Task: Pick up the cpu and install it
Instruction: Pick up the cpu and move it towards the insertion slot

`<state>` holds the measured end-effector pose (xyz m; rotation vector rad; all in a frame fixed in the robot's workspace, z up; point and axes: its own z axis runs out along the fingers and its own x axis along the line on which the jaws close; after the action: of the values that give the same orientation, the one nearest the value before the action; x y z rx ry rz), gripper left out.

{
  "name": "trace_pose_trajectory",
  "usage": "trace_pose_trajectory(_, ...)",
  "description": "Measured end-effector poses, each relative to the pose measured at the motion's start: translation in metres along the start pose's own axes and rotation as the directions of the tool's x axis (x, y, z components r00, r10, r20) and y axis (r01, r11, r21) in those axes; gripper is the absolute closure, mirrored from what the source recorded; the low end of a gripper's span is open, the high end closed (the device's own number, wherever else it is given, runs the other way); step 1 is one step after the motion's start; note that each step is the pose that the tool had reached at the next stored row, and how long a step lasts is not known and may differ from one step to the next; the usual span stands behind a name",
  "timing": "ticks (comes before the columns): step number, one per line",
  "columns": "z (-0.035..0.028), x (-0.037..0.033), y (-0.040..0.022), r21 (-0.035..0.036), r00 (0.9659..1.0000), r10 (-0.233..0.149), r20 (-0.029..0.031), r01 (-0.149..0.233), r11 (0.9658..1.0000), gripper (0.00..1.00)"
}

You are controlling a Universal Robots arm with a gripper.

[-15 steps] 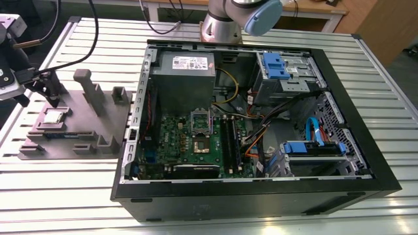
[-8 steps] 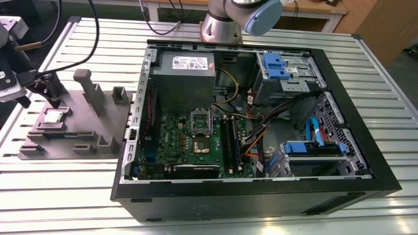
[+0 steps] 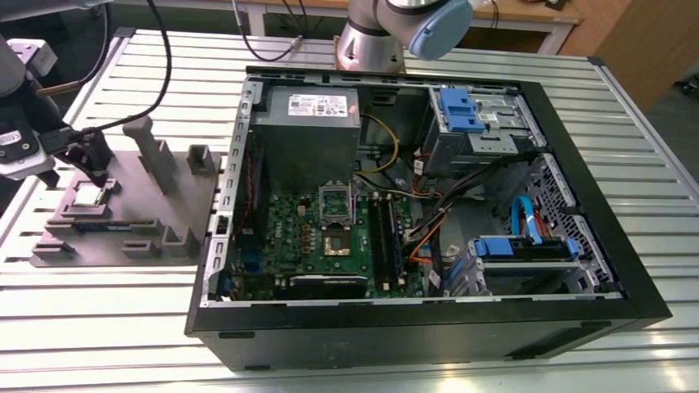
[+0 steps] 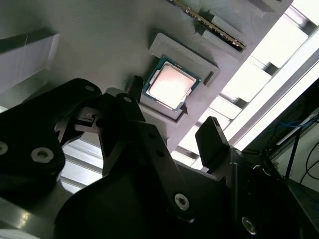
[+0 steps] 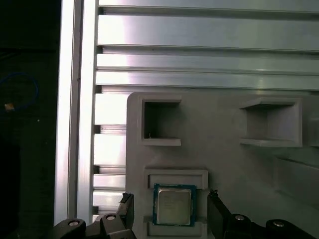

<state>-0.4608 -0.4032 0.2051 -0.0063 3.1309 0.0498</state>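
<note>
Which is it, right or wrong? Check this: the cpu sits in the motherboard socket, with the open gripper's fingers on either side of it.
Wrong on one point: the cpu sits in a recess of the grey fixture, not the motherboard socket, as the first wrist view shows. The open gripper does straddle it.

Cpu (image 3: 87,195) sits in a recess of the fixture plate (image 3: 142,221), which lies on the table (image 3: 110,327) at the exterior view's left of the computer case (image 3: 437,332). In the first wrist view the gripper (image 5: 171,199) hangs over the cpu, one finger either side, not touching.
</note>
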Motion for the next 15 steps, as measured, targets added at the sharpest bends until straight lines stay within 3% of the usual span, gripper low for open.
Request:
trace_pose_trajectory(7, 0.0089, 0.0, -0.0004, 0.0002, 0.9997, 0.024, 0.0006, -0.024, 0.9997, 0.31)
trace_pose_trajectory(15, 0.0181, 0.0001, -0.0016, 0.0002, 0.9999, 0.014, 0.0003, -0.014, 0.9999, 0.31)
